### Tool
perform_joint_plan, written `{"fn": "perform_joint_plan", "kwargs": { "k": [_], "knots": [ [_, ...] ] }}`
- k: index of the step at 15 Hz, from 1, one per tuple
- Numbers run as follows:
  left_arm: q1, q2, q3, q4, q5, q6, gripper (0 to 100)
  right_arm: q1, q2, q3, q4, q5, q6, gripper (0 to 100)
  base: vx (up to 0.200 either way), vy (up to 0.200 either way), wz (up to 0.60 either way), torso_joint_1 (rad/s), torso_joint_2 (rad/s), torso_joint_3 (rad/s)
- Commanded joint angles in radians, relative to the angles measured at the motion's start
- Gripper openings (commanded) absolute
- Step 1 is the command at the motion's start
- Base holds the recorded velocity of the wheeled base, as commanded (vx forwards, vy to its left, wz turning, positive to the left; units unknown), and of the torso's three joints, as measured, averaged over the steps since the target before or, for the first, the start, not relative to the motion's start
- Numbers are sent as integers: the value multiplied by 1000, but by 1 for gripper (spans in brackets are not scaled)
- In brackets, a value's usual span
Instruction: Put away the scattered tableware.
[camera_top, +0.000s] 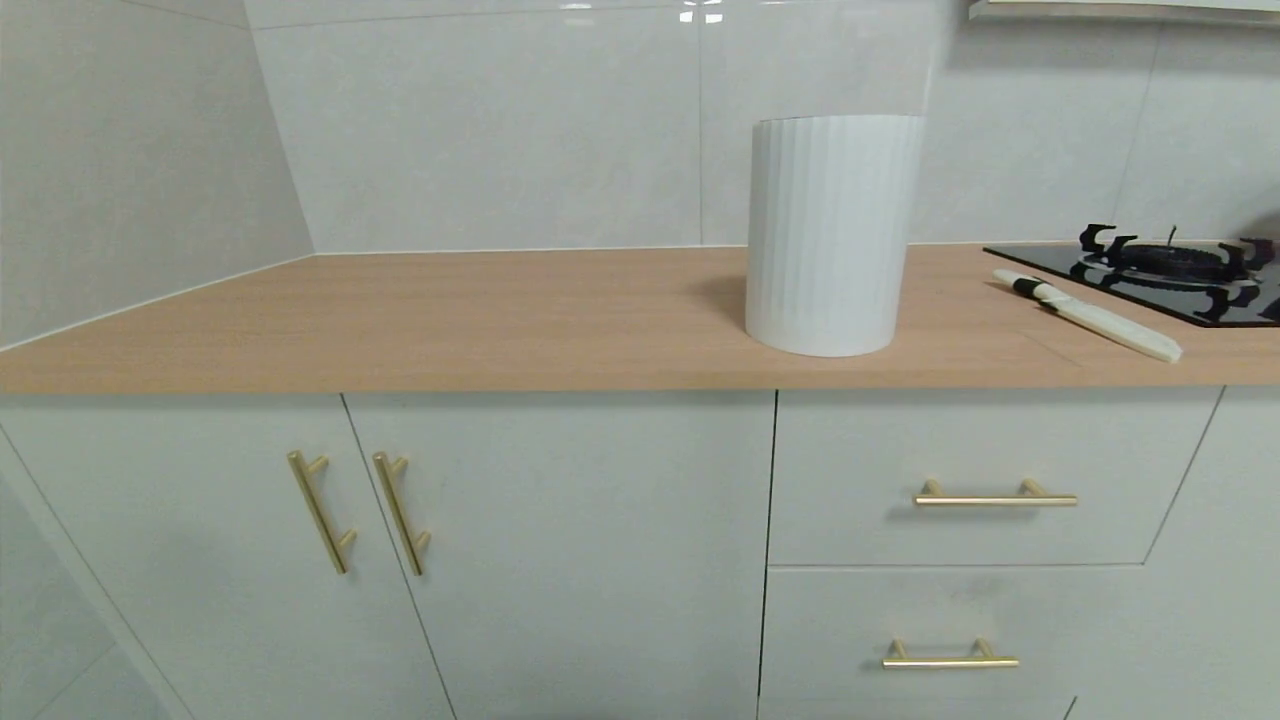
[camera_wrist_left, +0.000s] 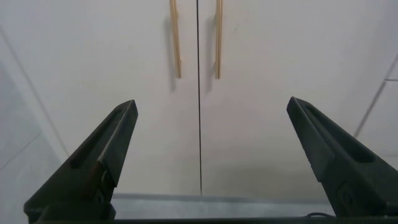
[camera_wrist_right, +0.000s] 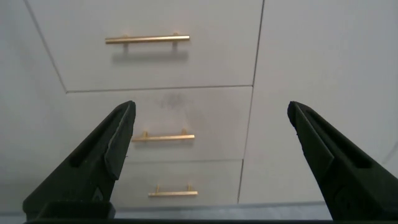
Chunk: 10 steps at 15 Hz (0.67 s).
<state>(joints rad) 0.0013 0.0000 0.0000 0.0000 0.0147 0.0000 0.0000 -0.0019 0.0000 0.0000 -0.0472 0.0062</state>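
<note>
Up on the wooden counter (camera_top: 450, 320) there is one knife (camera_top: 1085, 313), pale from handle to blade with a dark band near the handle. It lies flat near the counter's right end, with its handle end just beside the black stove (camera_top: 1160, 270) and its tip pointing toward the counter's front edge. One tall white ribbed container (camera_top: 828, 235) stands upright on the same counter, to the left of the knife and apart from it.

Below the counter are two cabinet doors (camera_wrist_left: 124, 74) with two upright gold door handles (camera_wrist_left: 176, 37) side by side at the seam. To their right is a stack of drawers (camera_wrist_right: 186, 68). The right wrist view shows three level gold drawer handles (camera_wrist_right: 147, 39), one above the other.

The left claw (camera_wrist_left: 210, 106) is spread wide with nothing between its fingers and faces the seam between the two doors. The right claw (camera_wrist_right: 210, 107) is also spread wide and holds nothing, and it faces the drawer fronts. Both claws point at the cabinet fronts under the counter, while the knife rests on the counter top above, well apart from both.
</note>
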Motion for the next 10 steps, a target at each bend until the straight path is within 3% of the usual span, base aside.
{"fn": "perform_joint_plan", "kwargs": {
  "k": [1,8,10],
  "knots": [
    [0,0,0,0,1,0,100,0,2,0,0,0,0,100,200,0,0,2,2,-2],
    [0,0,0,0,1,0,100,0,2,0,0,0,1,100,0,0,0,0,0,0],
    [0,0,0,0,1,2,100,0,2,0,0,0,1,100,0,-200,0,0,5,5]
  ]
}}
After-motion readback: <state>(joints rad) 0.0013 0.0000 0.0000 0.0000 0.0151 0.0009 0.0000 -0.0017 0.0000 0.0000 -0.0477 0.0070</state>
